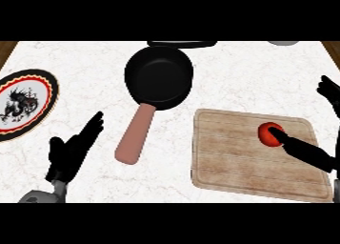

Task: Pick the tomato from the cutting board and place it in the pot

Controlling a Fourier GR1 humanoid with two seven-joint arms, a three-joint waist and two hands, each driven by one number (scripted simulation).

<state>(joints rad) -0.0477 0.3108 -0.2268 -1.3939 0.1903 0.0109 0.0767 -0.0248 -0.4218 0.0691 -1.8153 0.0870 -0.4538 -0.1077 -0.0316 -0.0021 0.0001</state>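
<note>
A red tomato (270,133) lies on the right part of a wooden cutting board (232,157). My right hand (309,152) is open: its thumb tip reaches over the tomato's middle, and its straight fingers (335,95) rise apart from it at the right edge. A black pot (159,77) with a pink handle (135,136) stands left of the board, further back. My left hand (72,150) rests open at the lower left, fingers pointing up and right.
A patterned plate (19,104) with a dark rim sits at the counter's left edge. A dark object (181,43) and a grey one (283,43) show partly at the back edge. Wooden strips border the marble counter at both top corners.
</note>
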